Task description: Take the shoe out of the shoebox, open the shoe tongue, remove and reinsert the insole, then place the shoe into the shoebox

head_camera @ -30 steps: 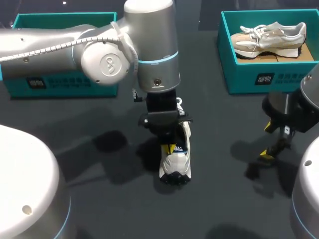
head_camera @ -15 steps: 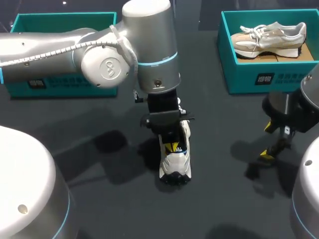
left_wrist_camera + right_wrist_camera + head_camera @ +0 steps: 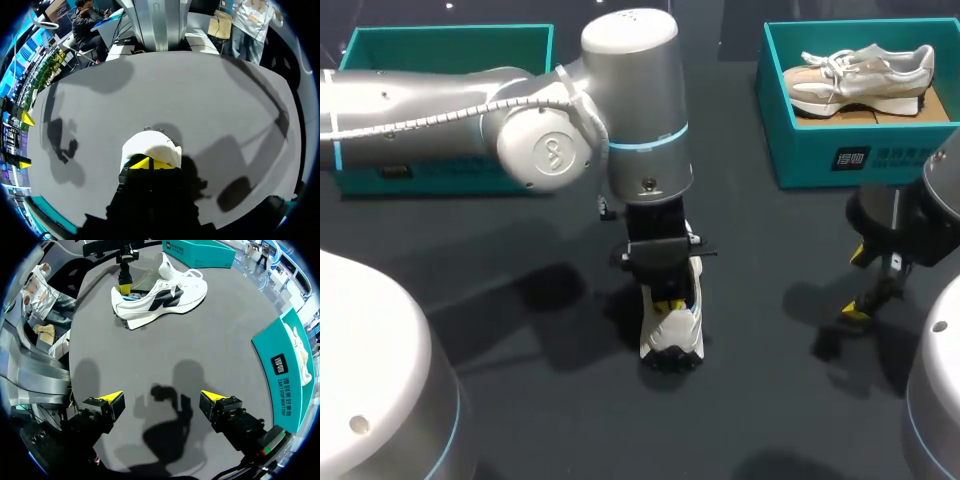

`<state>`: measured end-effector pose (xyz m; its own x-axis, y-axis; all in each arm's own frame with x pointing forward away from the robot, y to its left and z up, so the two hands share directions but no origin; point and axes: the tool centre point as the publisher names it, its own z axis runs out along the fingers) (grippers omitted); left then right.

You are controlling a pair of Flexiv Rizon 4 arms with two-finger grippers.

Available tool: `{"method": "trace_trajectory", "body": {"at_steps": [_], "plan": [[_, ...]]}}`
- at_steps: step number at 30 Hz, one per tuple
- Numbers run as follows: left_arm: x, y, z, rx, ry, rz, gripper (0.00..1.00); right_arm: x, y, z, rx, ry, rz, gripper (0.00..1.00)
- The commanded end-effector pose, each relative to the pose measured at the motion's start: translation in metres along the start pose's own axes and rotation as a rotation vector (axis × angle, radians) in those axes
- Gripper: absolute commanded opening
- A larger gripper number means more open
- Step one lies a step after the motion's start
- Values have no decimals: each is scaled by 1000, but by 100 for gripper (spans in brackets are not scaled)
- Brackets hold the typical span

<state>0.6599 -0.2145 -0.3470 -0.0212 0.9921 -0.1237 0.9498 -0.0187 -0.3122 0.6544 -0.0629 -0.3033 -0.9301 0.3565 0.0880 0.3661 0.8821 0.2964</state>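
A white shoe (image 3: 672, 335) with black side marks (image 3: 160, 295) stands on the dark table at mid-table, heel toward the near edge. My left gripper (image 3: 669, 303) comes down from above into its opening, yellow tips pressed together (image 3: 150, 163) just inside the heel. It is shut. In the right wrist view a flat grey-green piece (image 3: 145, 279) shows beside those fingers (image 3: 123, 288); I cannot tell if it is gripped. My right gripper (image 3: 858, 285) hangs open and empty above the table to the right (image 3: 161, 399), well apart from the shoe.
A teal shoebox (image 3: 820, 150) at the back right holds a beige shoe (image 3: 860, 75). Another teal box (image 3: 450, 40) stands at the back left, partly behind my left arm. Bare dark table lies between the shoe and my right gripper.
My left arm has shifted slightly to the right and toward the near edge, its gripper still down in the shoe. The shoe and the right arm have kept their places.
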Motion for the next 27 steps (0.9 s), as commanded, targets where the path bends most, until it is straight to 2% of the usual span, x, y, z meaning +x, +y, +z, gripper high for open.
{"method": "trace_trajectory", "body": {"at_steps": [1,6,9,16,18,27], "plan": [[-1,6,19,5,11,-5,0,2,-1,0,1,-3,0,100],[5,11,32,-1,18,-19,0,2,-1,0,1,-3,0,100],[6,14,35,-35,29,-28,0,2,-1,0,1,-3,0,100],[1,6,8,-86,-34,4,0,2,-1,0,1,-3,0,100],[-2,4,6,-87,-41,12,0,2,-1,0,1,-3,0,100],[-4,18,38,-70,74,-9,0,2,-1,0,1,-3,0,100]]}}
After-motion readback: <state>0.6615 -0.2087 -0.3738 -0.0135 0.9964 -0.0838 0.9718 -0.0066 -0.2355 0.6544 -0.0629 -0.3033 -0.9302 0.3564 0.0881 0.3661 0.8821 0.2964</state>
